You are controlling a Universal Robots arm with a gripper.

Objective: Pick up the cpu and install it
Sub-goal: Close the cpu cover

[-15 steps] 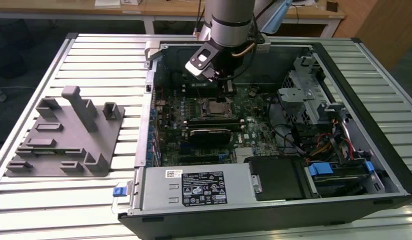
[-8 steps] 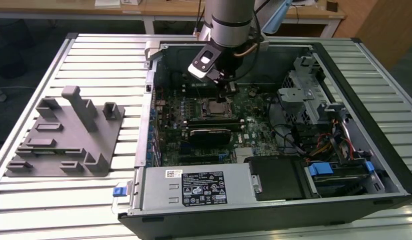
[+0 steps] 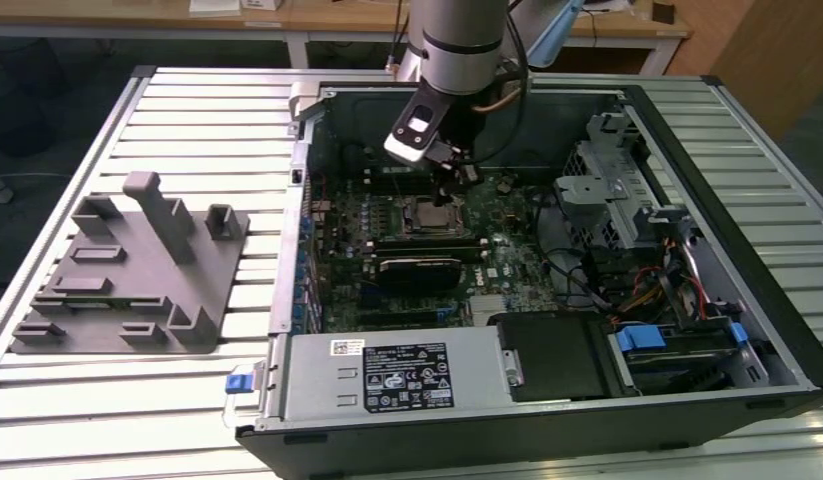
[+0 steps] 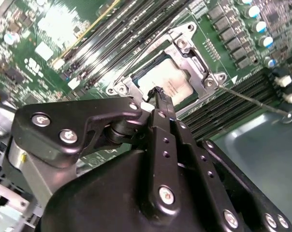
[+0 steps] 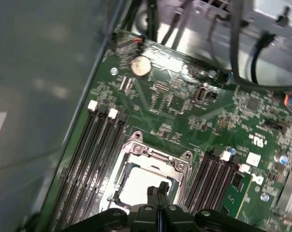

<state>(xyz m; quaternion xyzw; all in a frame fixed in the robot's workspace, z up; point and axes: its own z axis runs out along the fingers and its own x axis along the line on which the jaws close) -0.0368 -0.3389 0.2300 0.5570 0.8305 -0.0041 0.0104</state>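
Exterior view: gripper (image 3: 461,172) inside an open case (image 3: 518,440) on a ribbed metal table (image 3: 184,110), just above the cpu (image 3: 431,212). Second wrist view: black fingers (image 4: 161,116) pressed together over that silvery square, seated in its metal-framed socket (image 4: 197,60). First wrist view: green motherboard (image 5: 184,106) beyond.

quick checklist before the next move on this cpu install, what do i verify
1. cpu in the socket: ok, it lies flat inside the metal frame.
2. tool lined up over the cpu: ok, in the second wrist view its tip is above the silvery top.
3. tool holding nothing: ok, the fingers are shut with nothing between them.
4. tool tip touching the cpu: cannot tell.
5. socket lever latched: cannot tell, the thin rod runs out beside the frame.
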